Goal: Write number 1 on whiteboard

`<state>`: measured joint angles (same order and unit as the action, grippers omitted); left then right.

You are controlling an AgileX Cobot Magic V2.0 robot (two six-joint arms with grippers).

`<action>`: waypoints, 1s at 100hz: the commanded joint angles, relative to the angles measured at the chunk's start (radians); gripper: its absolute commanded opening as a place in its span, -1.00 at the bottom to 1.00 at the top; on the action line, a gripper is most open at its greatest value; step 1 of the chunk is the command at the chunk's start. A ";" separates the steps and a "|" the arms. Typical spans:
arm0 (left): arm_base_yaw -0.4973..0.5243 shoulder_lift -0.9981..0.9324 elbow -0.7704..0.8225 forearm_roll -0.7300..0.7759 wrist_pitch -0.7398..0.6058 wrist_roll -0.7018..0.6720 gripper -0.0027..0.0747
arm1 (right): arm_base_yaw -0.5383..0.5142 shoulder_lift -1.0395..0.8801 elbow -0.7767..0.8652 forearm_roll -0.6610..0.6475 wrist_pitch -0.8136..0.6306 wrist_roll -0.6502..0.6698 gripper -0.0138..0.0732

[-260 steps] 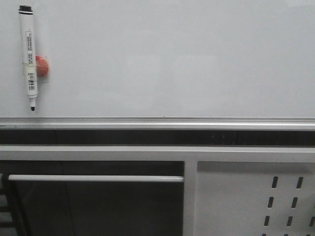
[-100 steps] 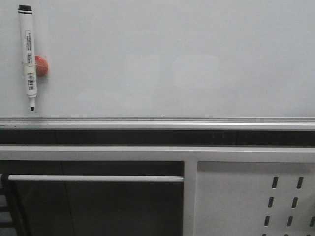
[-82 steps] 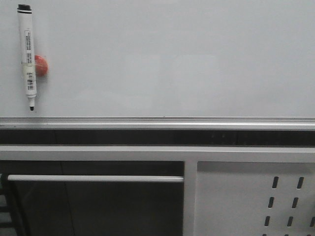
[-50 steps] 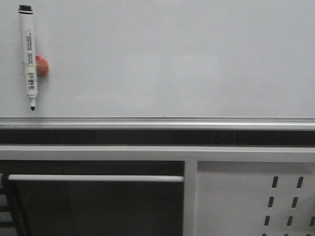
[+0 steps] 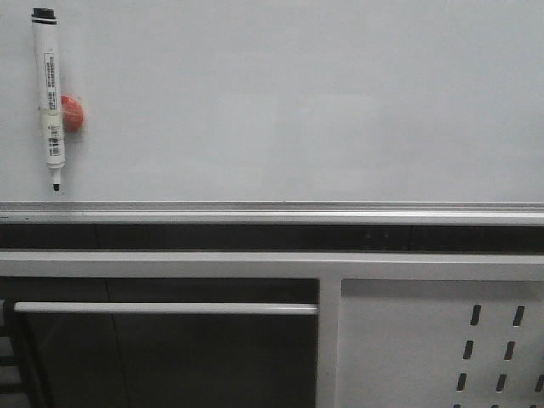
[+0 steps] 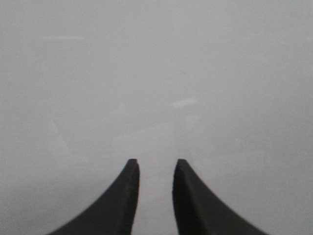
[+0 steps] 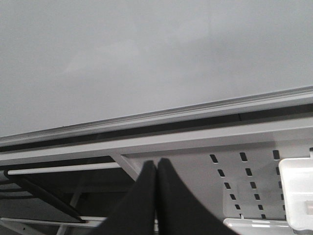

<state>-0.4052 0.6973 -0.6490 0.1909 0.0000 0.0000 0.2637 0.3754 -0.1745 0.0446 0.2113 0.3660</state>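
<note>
Whiteboard (image 5: 323, 102) fills the upper frame, no stroke yet. Marker pen (image 5: 51, 98) hangs upper left on a red magnet (image 5: 73, 114) (tip down, reachable). Left gripper (image 6: 155, 164) narrowly parted, empty; right gripper (image 7: 156, 169) closed, empty.

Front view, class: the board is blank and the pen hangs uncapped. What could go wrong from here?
1. The white marker pen rests against a small red magnet; a clumsy grab might knock it down.
2. The right hand is shut and would need to open.
3. Its bare tip may smear the glossy pale whiteboard.
</note>
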 commanded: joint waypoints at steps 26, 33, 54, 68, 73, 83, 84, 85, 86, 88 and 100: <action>-0.025 0.167 0.056 -0.095 -0.081 -0.006 0.47 | 0.001 0.013 -0.039 -0.027 -0.077 -0.002 -0.85; -0.025 0.169 0.107 -0.127 -0.122 -0.006 0.44 | 0.001 0.013 -0.039 -0.027 -0.077 -0.002 -0.85; -0.025 0.167 0.322 -0.281 -0.426 -0.006 0.39 | 0.001 0.013 -0.039 -0.030 -0.074 -0.002 -0.85; -0.025 0.176 0.433 -0.281 -0.606 -0.006 0.39 | 0.001 0.013 -0.039 -0.030 -0.076 -0.002 -0.85; -0.025 0.188 0.455 -0.279 -0.640 -0.006 0.39 | 0.001 0.013 -0.039 -0.030 -0.078 -0.002 -0.85; -0.025 0.234 0.472 -0.242 -0.691 -0.011 0.36 | 0.001 0.013 -0.039 -0.030 -0.083 -0.002 -0.85; -0.025 0.244 0.472 -0.240 -0.700 -0.011 0.34 | 0.001 0.013 -0.039 -0.030 -0.083 -0.002 -0.85; -0.025 0.250 0.472 -0.234 -0.704 -0.011 0.34 | 0.001 0.013 -0.039 -0.030 -0.083 -0.002 -0.85; -0.027 0.255 0.472 -0.231 -0.714 -0.011 0.32 | 0.001 0.013 -0.039 -0.030 -0.083 -0.002 -0.85; -0.027 0.272 0.472 -0.224 -0.735 -0.011 0.30 | 0.001 0.013 -0.039 -0.030 -0.083 -0.002 -0.85; -0.027 0.384 0.472 -0.221 -0.862 -0.013 0.14 | 0.001 0.013 -0.039 -0.030 -0.100 -0.002 -0.85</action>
<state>-0.4257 1.0233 -0.1546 -0.0393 -0.6940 0.0000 0.2637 0.3754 -0.1745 0.0237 0.2064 0.3660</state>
